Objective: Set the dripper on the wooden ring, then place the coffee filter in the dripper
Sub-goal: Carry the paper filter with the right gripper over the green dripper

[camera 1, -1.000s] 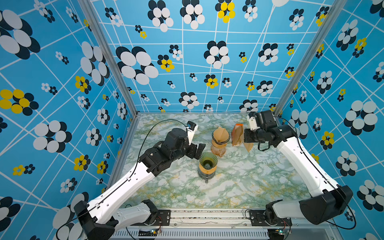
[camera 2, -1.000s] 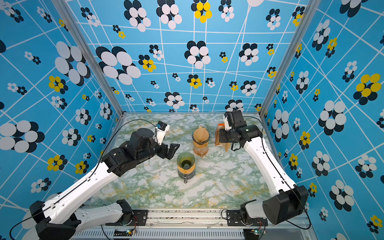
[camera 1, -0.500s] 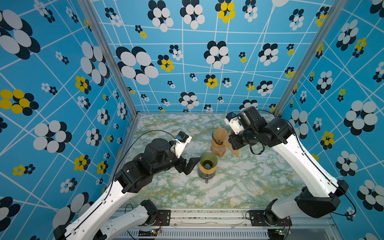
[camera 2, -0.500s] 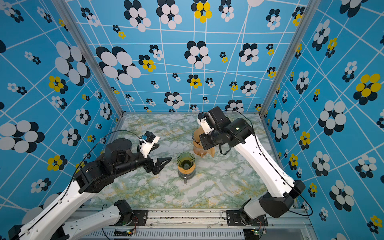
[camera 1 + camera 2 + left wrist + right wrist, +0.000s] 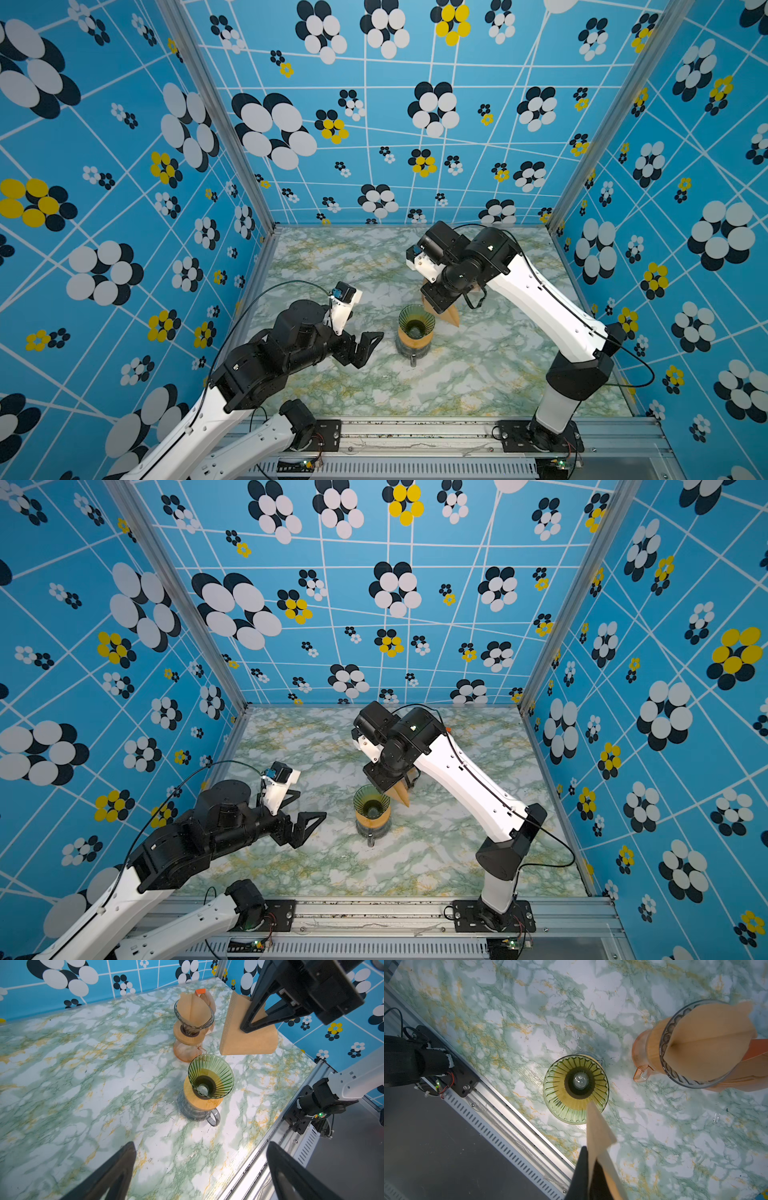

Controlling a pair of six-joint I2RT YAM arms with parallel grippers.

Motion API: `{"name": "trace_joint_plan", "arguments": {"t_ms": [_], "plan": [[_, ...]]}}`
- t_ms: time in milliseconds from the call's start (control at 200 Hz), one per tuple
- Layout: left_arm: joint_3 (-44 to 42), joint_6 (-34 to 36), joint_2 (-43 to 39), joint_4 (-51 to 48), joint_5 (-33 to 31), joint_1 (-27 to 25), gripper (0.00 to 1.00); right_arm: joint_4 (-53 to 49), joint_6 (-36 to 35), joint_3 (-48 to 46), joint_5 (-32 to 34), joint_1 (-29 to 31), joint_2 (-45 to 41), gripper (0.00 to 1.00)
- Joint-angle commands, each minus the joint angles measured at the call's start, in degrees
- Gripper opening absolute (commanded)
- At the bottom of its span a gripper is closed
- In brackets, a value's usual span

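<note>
The marbled desk (image 5: 478, 374) carries the green dripper (image 5: 415, 322) on its carafe (image 5: 193, 1110), mouth up and empty. My left fingers (image 5: 365, 340) hang wide beside it, leaving room. My right fingers (image 5: 247, 1020) pinch the folded coffee filter (image 5: 249, 1041), tip lowest, near the rim, not yet inside.

left wrist: left tool (image 5: 200, 1145) fingers (image 5: 116, 1167) blurred, cut by frame edge; orange-topped item (image 5: 200, 991) mostly hidden behind filter-lined dripper (image 5: 194, 1016), cannot identify | top views: that dripper hidden under right arm (image 5: 536, 299); coffee filter (image 5: 452, 319) shows only a tip below right tool (image 5: 438, 306) | right wrist: filter and tool run off frame edge
</note>
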Motion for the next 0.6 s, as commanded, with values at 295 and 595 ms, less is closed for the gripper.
{"name": "trace_joint_plan", "arguments": {"t_ms": [295,595], "plan": [[-5.46,-3.0,-4.37,1.22,-1.33,-0.3,0.99,-2.85,-0.2,3.51,-0.16,2.03,5.8,0.01],[-6.55,-8.04,-2.42,1.86,-2.92,-0.13,0.99,-3.76,0.0,6.98,-0.29,2.23,10.39,0.02]]}}
